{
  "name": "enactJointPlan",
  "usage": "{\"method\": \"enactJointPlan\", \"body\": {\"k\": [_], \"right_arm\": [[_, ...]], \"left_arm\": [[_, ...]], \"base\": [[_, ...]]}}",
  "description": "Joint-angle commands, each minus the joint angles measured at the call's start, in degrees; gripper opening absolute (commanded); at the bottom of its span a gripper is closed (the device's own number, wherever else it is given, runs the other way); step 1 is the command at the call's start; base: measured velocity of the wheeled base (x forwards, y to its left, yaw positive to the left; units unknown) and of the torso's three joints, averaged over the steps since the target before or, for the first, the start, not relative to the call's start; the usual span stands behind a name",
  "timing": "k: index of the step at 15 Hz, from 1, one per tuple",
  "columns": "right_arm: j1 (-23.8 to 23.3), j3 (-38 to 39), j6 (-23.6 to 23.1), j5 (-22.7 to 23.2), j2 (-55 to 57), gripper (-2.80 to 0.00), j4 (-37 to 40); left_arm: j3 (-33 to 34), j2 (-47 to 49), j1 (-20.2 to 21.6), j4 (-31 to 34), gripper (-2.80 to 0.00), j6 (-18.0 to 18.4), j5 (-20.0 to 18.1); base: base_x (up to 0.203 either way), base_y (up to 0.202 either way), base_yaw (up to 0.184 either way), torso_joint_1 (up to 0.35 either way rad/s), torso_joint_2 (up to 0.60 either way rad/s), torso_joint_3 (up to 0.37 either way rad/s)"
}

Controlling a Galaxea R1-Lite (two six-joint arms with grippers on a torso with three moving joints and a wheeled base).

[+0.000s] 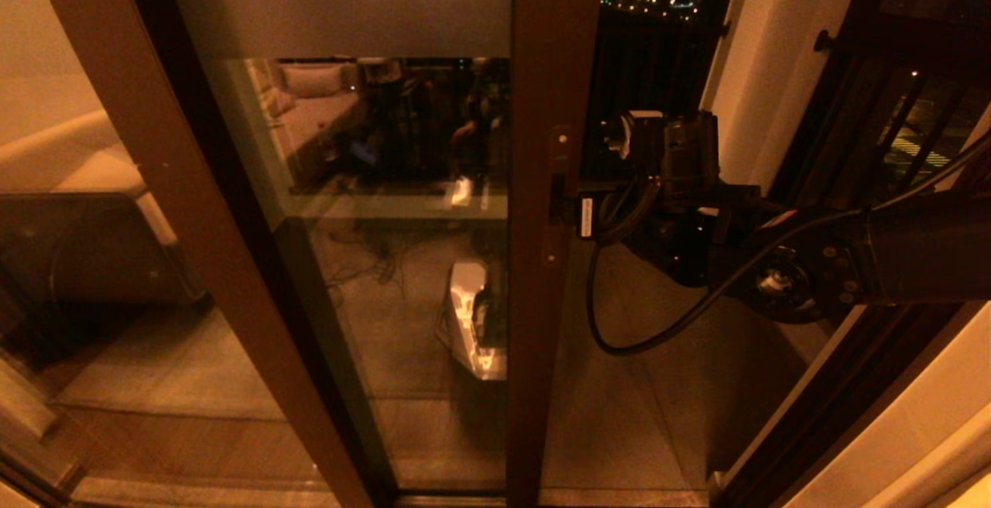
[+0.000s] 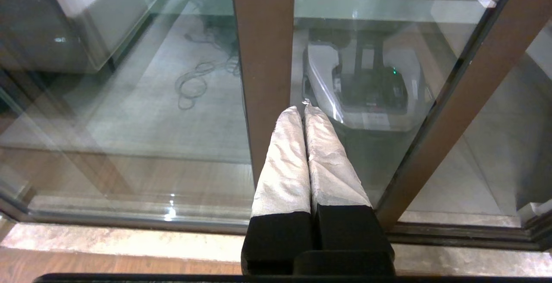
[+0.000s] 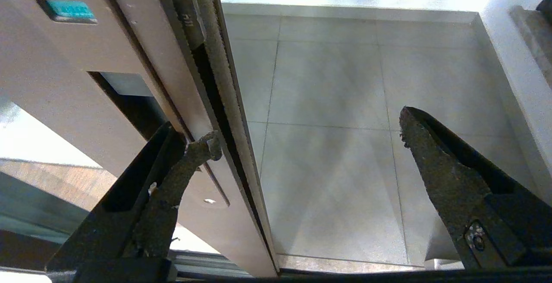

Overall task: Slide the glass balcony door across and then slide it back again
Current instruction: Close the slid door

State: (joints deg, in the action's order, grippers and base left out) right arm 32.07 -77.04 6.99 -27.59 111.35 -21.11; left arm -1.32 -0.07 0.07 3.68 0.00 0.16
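Standing upright with its long axis running floor to ceiling, the glass balcony door [image 1: 433,206] fills the middle of the head view, its dark brown edge post [image 1: 550,183] facing right toward the open gap onto the tiled balcony floor [image 1: 658,399]. A frosted band [image 1: 348,16] crosses the glass level, near the top. The right gripper [image 3: 302,145] reaches in from the right at handle height, jaws spread wide; one finger [image 3: 181,175] touches the door's edge by the recessed handle [image 3: 125,102], the other hangs apart over the tiles. The left gripper [image 2: 304,114] sits low before the glass, jaws pressed together on nothing, pointing nearly level at the glass. Beyond the gap stands a dark railing [image 1: 890,105].
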Motion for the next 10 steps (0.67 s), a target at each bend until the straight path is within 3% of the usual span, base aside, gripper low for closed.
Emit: {"method": "enactJointPlan", "body": {"k": [1, 10], "right_arm": [[-0.3, 0.1, 0.0, -0.4, -0.3, 0.00, -0.1], [-2.0, 0.9, -0.8, -0.4, -0.7, 0.00, -0.2]], "left_arm": [[0.0, 0.0, 0.0, 0.0, -2.80, 0.0, 0.0], [0.0, 0.0, 0.0, 0.0, -2.80, 0.0, 0.0]], "base": [[0.000, 0.000, 0.000, 0.000, 0.00, 0.000], [0.000, 0.000, 0.000, 0.000, 0.00, 0.000]]}}
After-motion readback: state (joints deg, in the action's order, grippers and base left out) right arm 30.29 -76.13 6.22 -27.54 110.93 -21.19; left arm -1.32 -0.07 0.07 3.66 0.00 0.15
